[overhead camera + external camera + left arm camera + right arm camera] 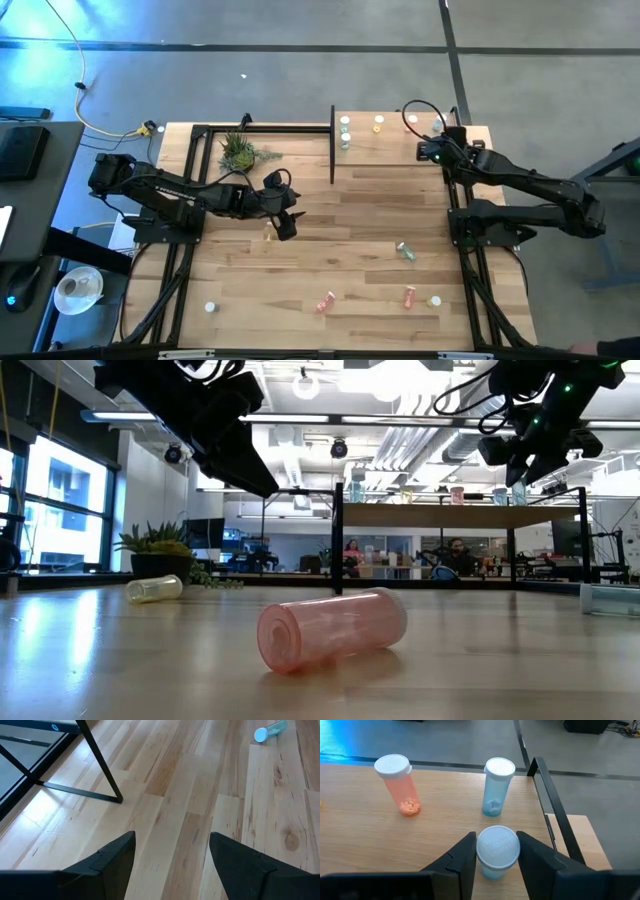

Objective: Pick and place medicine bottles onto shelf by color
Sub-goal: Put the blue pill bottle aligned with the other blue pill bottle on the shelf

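Note:
The shelf (385, 150) stands at the table's far right, with several medicine bottles upright on it. My right gripper (497, 851) is over its right end, shut on a teal bottle (496, 854). An orange-red bottle (400, 785) and another teal bottle (497, 787) stand just beyond it. My left gripper (172, 840) is open and empty above the table's middle (285, 222), with a yellow bottle (268, 235) lying beside it. An orange-red bottle (335, 628) lies on its side on the table near the front. My right gripper pinches the teal bottle's white cap (498, 848) between its two fingers, one on each side. The fingers come from the table's right side, slanting down. The bottle is upright; whether its base rests on the shelf is hidden.
A potted plant (240, 152) stands at the far left beside the shelf's black frame (100, 765). Loose bottles lie on the table: teal (405, 250), two orange-red (326, 300) (410, 296), white (210, 307).

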Available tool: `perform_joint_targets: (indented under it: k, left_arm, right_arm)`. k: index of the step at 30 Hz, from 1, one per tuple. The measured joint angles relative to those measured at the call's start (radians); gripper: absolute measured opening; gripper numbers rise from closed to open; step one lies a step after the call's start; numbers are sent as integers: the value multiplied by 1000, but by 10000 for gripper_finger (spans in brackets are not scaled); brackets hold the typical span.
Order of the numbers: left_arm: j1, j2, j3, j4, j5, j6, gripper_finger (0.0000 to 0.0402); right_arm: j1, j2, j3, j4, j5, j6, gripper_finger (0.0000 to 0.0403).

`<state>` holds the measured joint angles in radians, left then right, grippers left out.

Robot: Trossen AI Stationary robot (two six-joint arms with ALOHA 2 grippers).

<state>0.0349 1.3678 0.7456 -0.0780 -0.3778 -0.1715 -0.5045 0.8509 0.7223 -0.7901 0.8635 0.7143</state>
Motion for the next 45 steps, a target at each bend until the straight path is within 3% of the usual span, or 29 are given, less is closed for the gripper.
perform_joint_targets:
  k: [7, 24, 38, 45]
  left_arm:
    - [0, 0, 0, 0, 0, 0, 243]
    - [0, 0, 0, 0, 0, 0, 243]
    - [0, 0, 0, 0, 0, 0, 243]
    - [0, 0, 0, 0, 0, 0, 243]
  right_arm:
    - [0, 0, 0, 0, 0, -9, 150]
    - [0, -8, 0, 2, 0, -42, 152]
    - [1, -98, 0, 2, -3, -56, 152]
    - [1, -142, 0, 4, -111, -90, 152]
